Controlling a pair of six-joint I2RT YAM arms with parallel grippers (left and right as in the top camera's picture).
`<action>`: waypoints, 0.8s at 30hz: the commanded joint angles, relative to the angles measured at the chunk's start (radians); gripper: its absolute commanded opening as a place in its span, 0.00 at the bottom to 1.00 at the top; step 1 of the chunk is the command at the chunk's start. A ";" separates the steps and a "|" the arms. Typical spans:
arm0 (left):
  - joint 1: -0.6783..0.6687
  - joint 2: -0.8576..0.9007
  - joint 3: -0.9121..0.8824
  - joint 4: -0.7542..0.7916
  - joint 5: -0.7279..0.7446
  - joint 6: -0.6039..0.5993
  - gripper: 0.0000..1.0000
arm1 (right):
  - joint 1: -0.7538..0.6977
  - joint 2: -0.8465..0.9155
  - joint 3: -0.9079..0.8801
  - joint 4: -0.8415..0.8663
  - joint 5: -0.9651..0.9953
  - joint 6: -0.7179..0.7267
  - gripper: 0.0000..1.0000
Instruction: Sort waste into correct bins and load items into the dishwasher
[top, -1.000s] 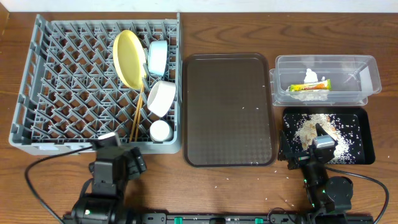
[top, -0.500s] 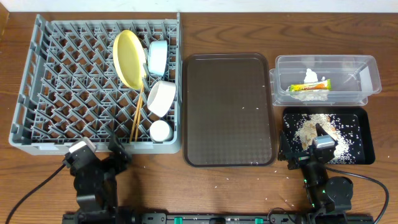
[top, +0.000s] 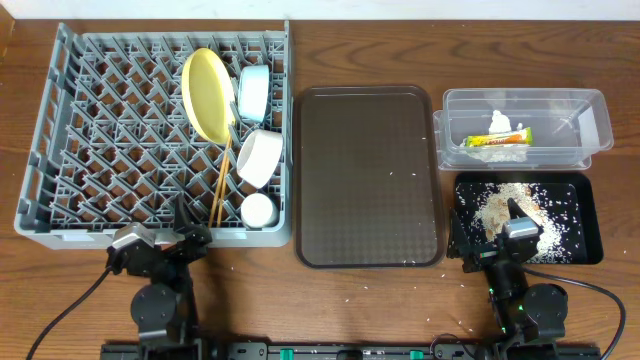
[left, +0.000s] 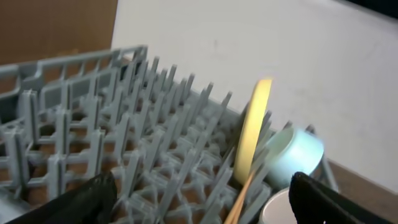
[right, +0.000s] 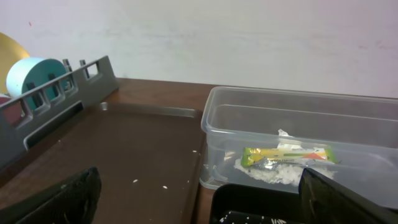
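The grey dishwasher rack (top: 100, 130) holds the yellow plate (top: 207, 93) on edge, the light blue bowl (top: 252, 92), the white bowl (top: 260, 158), the white cup (top: 258, 209) and the chopsticks (top: 218, 185). In the clear bin (top: 590, 125) lies the green-and-yellow wrapper (top: 497, 138) on white scraps. White rice (top: 505, 205) covers the black tray bin (top: 585, 245). My left gripper (top: 158, 240) stands open and empty before the rack's front edge, facing the plate (left: 252, 134). Also open and empty, my right gripper (top: 487, 235) sits at the black tray's near left corner, facing the wrapper (right: 286, 155).
Between the rack and the bins lies a large brown serving tray (top: 368, 175) with a few rice grains on it. Loose grains dot the wooden table (top: 370, 300) in front of it. Cables trail from both arm bases.
My left arm has moved in toward the rack's front edge, swung left and settled low in front of it. The right arm has not moved.
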 joint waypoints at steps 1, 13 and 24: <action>0.005 -0.008 -0.074 0.094 0.014 0.013 0.89 | -0.007 -0.007 -0.001 -0.003 -0.008 -0.011 0.99; 0.004 -0.008 -0.071 -0.055 0.139 0.237 0.89 | -0.007 -0.007 -0.001 -0.003 -0.008 -0.011 0.99; 0.004 -0.006 -0.071 -0.054 0.133 0.240 0.89 | -0.007 -0.007 -0.001 -0.003 -0.008 -0.011 0.99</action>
